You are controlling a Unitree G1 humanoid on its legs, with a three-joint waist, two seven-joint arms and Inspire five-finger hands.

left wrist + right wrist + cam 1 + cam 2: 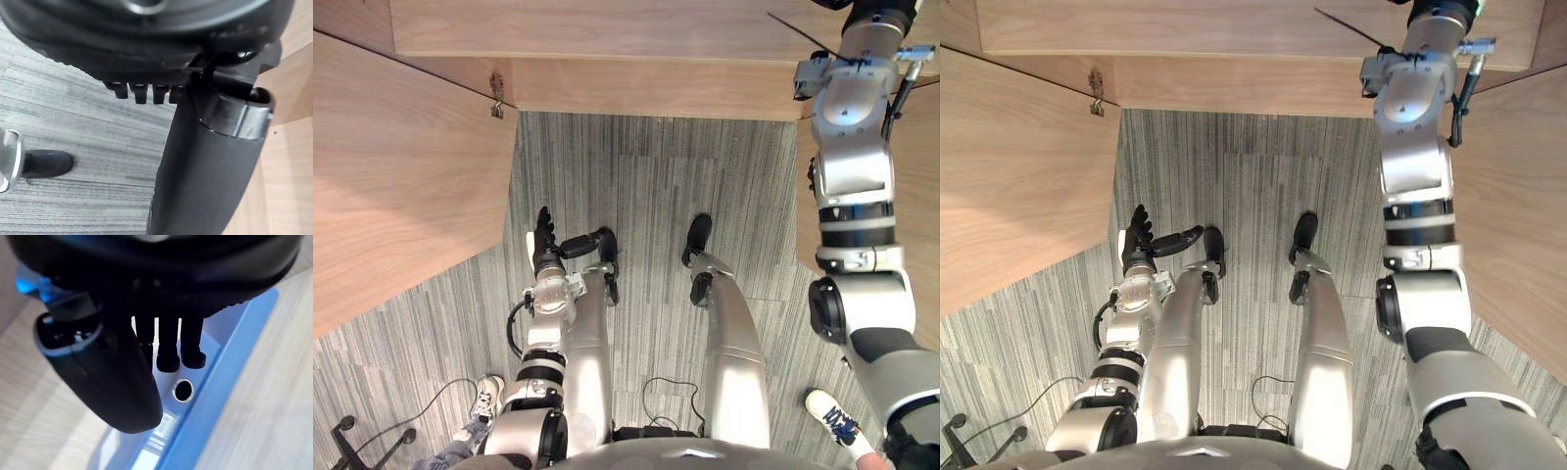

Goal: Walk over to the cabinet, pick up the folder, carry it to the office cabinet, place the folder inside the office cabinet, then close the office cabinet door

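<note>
Right hand (112,377) is over the blue folder (222,377) lying on the cabinet's wood shelf (274,406), grip can't tell; left hand (545,250) hangs spread and empty; likely pickup or set-down stage, with the door (401,176) open and not yet closed.

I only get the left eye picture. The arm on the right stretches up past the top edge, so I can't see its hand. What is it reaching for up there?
Observer: The right wrist view shows it. The right hand is right over a blue folder.
Operator: What's the folder on?
Observer: There is pale wood on both sides of it.
Operator: Is there anything to grab it by?
Observer: Its spine has a round finger hole, with a white label just beyond.
</note>
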